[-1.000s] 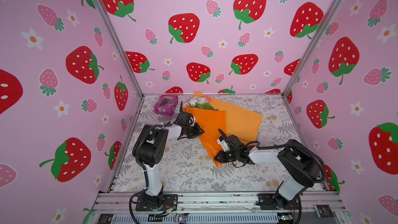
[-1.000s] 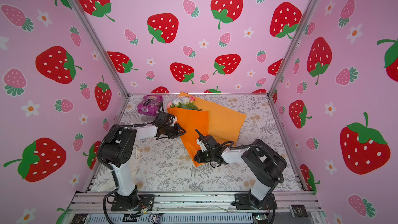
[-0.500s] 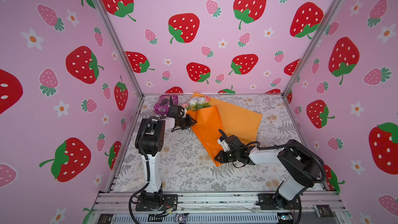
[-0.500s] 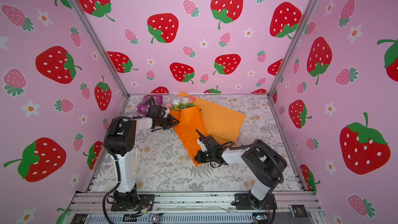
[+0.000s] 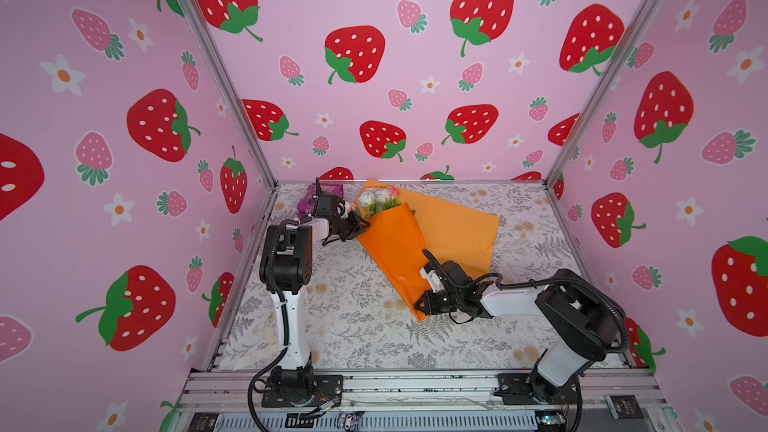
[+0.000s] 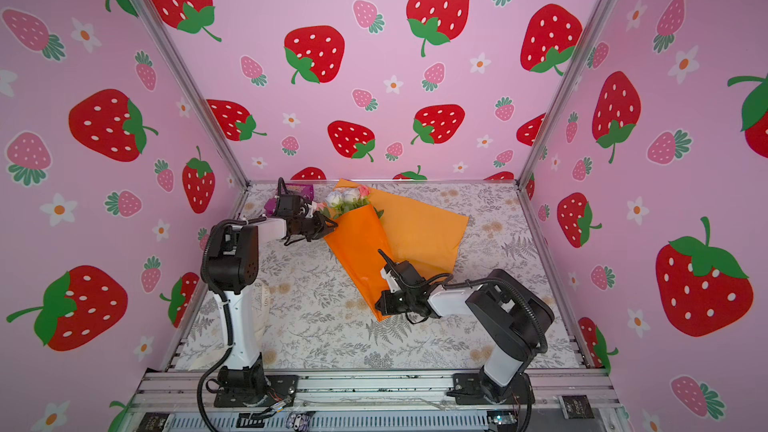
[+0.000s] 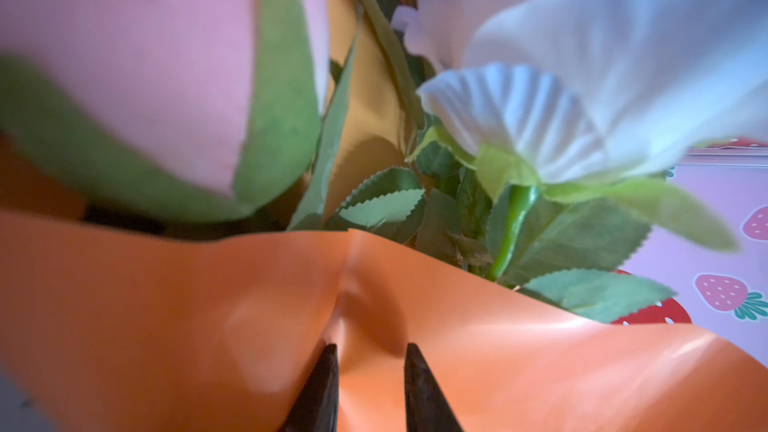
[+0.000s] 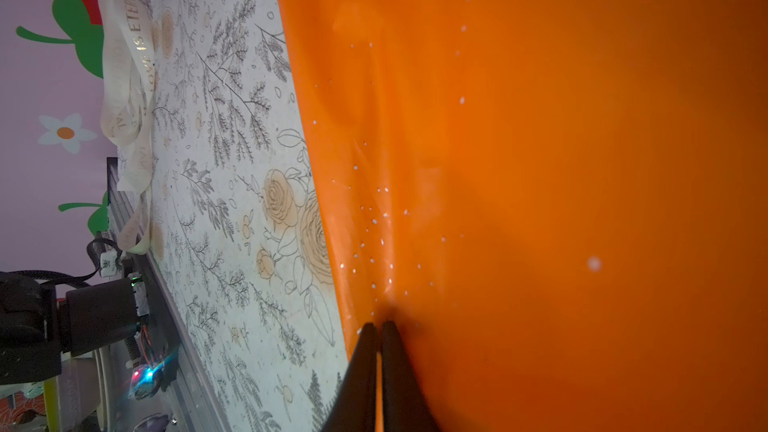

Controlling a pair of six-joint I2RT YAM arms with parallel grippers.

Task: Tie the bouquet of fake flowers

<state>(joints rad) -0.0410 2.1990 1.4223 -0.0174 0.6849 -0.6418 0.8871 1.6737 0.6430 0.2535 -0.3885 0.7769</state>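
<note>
The ribbon (image 8: 132, 76) bears gold letters reading "LOVE IS ETE" in the right wrist view. Its remaining print is unreadable.

- Stems of the bouquet of fake flowers (image 5: 380, 200): out of sight inside the orange wrapping paper (image 5: 395, 251) in both top views.
- Purple snack packet (image 5: 332, 191): mostly covered by the left arm's wrist; print too small to read.
- Cream ribbon (image 6: 266, 297): in a top view, one strip shows beside the left arm's upright. In the right wrist view its lettering is part lost in the folds.
- Pink rose head (image 7: 137, 60): blurred, cut off by the left wrist view's edge.
- White rose head (image 7: 602, 68): soft, cut off likewise.
- Fingers (image 7: 326, 388) of the left gripper (image 7: 370, 347): tips only. The paper bulges between them; whether they pinch it, I cannot tell.
- Fingers (image 8: 361, 388) of the right gripper (image 8: 378, 326): tips only, pressed together on the paper's edge.
</note>
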